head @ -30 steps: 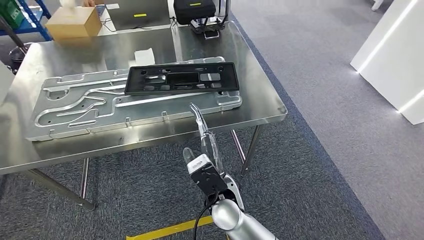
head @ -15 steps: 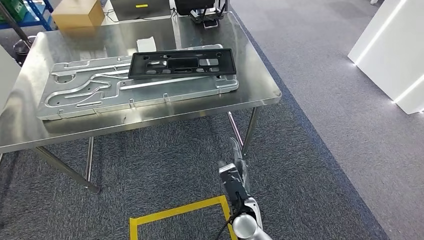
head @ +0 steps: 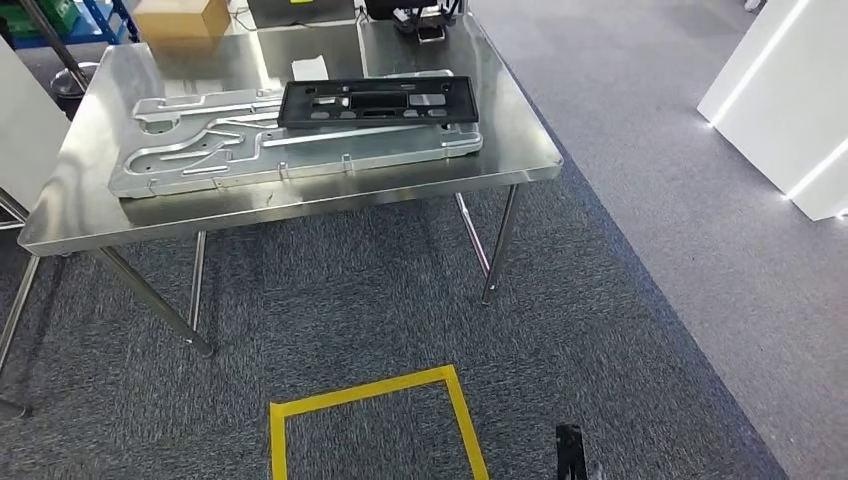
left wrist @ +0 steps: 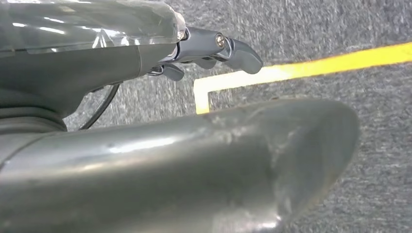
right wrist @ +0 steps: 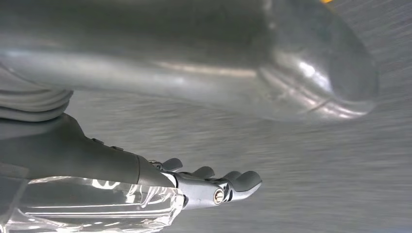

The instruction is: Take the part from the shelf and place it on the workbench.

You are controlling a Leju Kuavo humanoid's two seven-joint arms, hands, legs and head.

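The black rectangular frame part (head: 378,102) lies flat on a large silver metal plate (head: 200,160) on the steel workbench (head: 300,205). A dark tip of my right hand (head: 570,452) shows at the bottom edge of the head view, far below the bench. In the right wrist view, my right hand (right wrist: 214,189) hangs over grey carpet with its fingers stretched out and nothing in them. My left hand (left wrist: 209,48) also hangs over the carpet, fingers extended, holding nothing.
A yellow tape square (head: 370,420) marks the carpet in front of the bench. A cardboard box (head: 180,15), a white sheet (head: 309,68) and a black device (head: 420,18) sit at the bench's far end. White panels stand at the right (head: 790,100) and left (head: 30,110).
The camera has pulled back, so the bench sits farther off and more floor shows. My right arm has dropped from in front of the bench to the picture's bottom edge.
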